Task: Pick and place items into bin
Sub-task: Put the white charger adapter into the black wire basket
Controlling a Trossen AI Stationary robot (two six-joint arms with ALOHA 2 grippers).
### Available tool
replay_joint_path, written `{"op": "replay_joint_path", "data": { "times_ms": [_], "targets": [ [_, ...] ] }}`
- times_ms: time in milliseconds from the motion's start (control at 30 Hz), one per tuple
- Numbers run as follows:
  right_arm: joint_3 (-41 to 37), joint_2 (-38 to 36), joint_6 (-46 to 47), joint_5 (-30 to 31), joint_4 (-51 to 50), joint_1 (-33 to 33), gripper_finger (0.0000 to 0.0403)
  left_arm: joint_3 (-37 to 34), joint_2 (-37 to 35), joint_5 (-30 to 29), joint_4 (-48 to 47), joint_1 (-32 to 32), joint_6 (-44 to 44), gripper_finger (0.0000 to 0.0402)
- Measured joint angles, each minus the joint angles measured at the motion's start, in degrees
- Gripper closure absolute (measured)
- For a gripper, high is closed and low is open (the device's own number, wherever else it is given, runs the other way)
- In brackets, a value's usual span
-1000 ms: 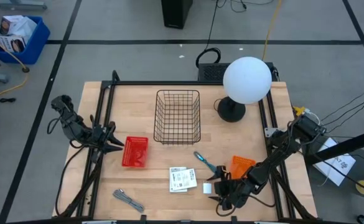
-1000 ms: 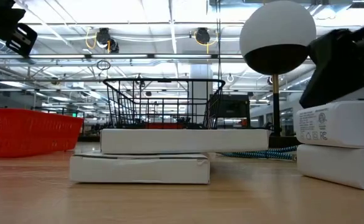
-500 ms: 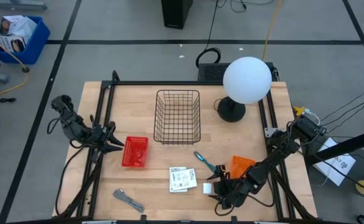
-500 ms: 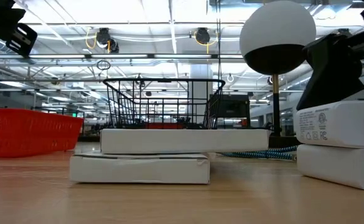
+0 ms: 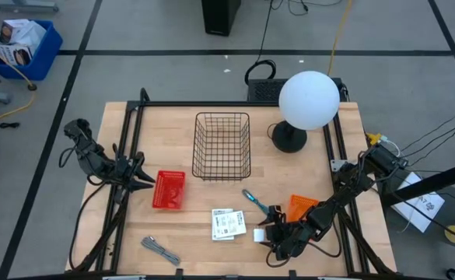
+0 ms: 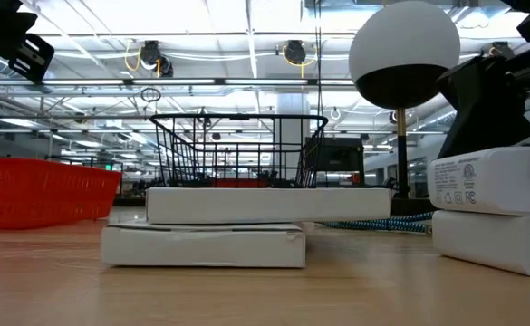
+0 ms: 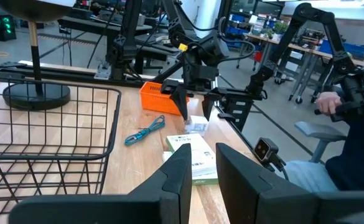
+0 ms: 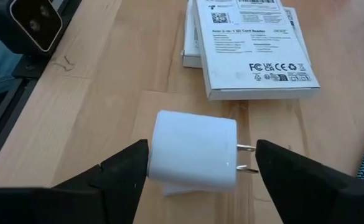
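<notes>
Meanwhile, wire basket (image 5: 222,145) holds nothing visible; right gripper (image 8: 197,163) fingers straddle white block (image 8: 195,150).

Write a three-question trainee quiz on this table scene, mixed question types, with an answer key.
1. True or false: the wire basket already holds an item.
2. Which gripper has the white charger block between its fingers? A left gripper B right gripper
3. Fill in: the card packets lie stacked, one on the ____.

Key: 1 false; 2 B; 3 other.
</notes>
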Motion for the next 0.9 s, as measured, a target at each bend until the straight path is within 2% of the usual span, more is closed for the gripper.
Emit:
{"op": "replay_joint_path", "data": {
  "times_ms": [333,633,900],
  "targets": [
    [0.0,0.0,1.5,-1.1,-0.1,0.0,0.0144,0.0,0.0,0.0,0.0,0.0,0.0,0.0325],
    [0.1,1.4,2.9,-2.0,1.0,0.0,0.0202,0.0,0.0,0.0,0.0,0.0,0.0,0.0325],
    [0.0,1.6,1.2,-0.7,2.5,-0.1,0.0195,0.0,0.0,0.0,0.0,0.0,0.0,0.0325]
  ]
}}
